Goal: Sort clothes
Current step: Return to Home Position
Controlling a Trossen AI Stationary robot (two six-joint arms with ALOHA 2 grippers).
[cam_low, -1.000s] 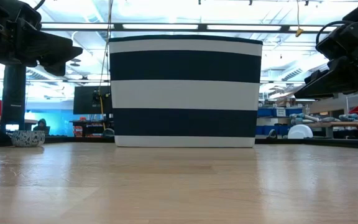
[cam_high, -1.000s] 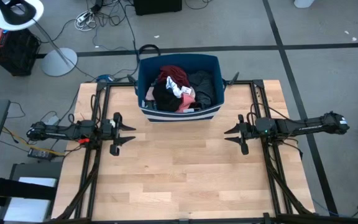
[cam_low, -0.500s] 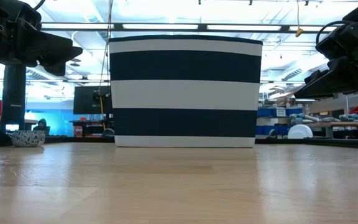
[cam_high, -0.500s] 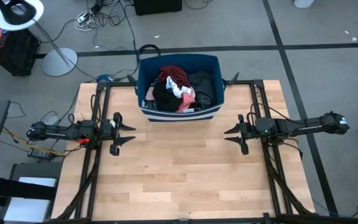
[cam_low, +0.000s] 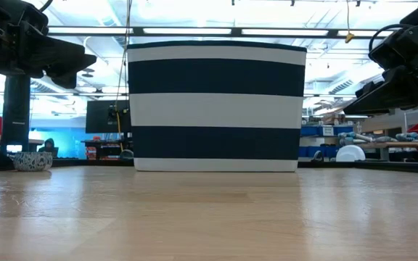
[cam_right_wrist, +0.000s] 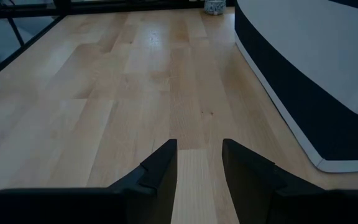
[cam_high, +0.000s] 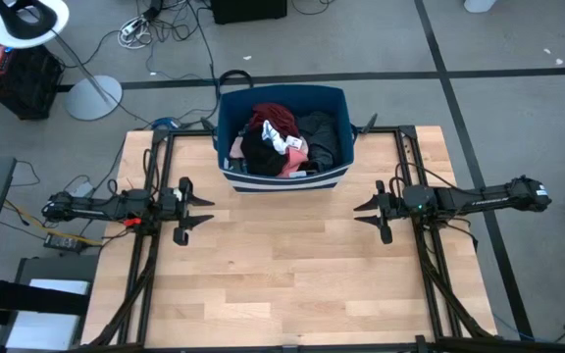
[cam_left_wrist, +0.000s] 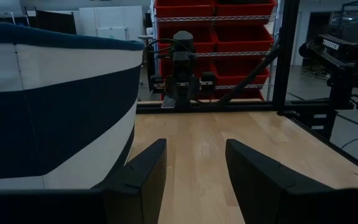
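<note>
Left gripper [cam_high: 210, 210], at nine o'clock, and right gripper [cam_high: 356, 215], at three, are held open, empty; the bin [cam_high: 282, 180] of clothes [cam_high: 284, 142] could be clipped by a wide swing.

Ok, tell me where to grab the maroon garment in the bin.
Pinch the bunched top folds of the maroon garment, coming straight down: it lies uppermost, and the bin walls block any sideways approach. The open left gripper looks slightly nearer.

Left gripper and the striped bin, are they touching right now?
Apart. The high view shows bare table between the open left gripper and the bin, whose striped wall stands clear of it.
</note>
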